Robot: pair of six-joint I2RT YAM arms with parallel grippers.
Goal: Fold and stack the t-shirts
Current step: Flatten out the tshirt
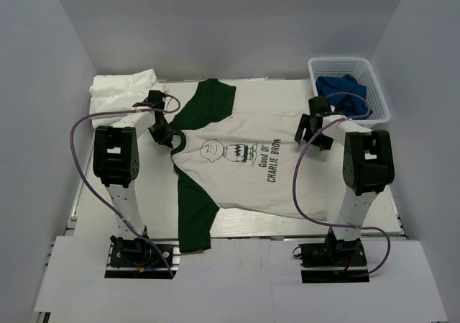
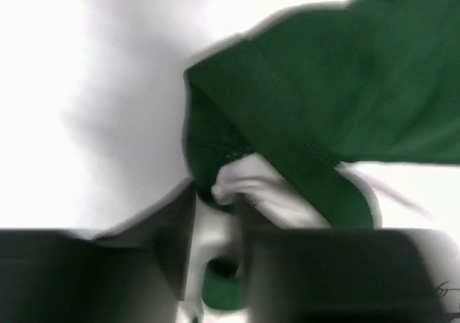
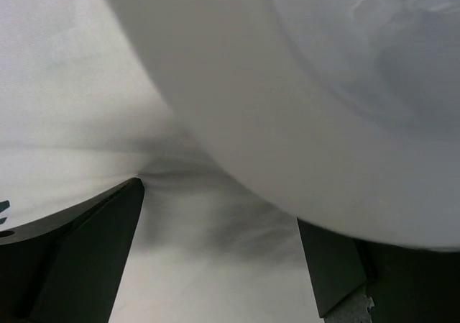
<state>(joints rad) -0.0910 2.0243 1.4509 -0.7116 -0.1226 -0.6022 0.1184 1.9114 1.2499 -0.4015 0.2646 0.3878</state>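
Green-sleeved tee: white body, spread flat and print-up across the middle of the bench. The collar lies toward the left arm and the hem toward the right arm. One sleeve points to the back wall; the other reaches the near edge.
Left pincer: down at the collar. The wrist view is blurred, but shows the jaws drawn close, with green collar rib and a bunch of white cloth pinched between them.
Right pincer: low over the hem end, jaws wide apart. White cloth lies beneath them and nothing is gripped.
Folded white tees: piled at the back left corner of the bench, just beyond the left pincer. Whether they touch the spread tee cannot be told.
Basket: white plastic, at the back right corner, near the hem end. It holds a blue cloth.
Obstructions: the right arm's purple cable loops across the tee's lower body, and the right pincer covers the far hem corner. In the right wrist view a pale, out-of-focus mass fills the upper right.
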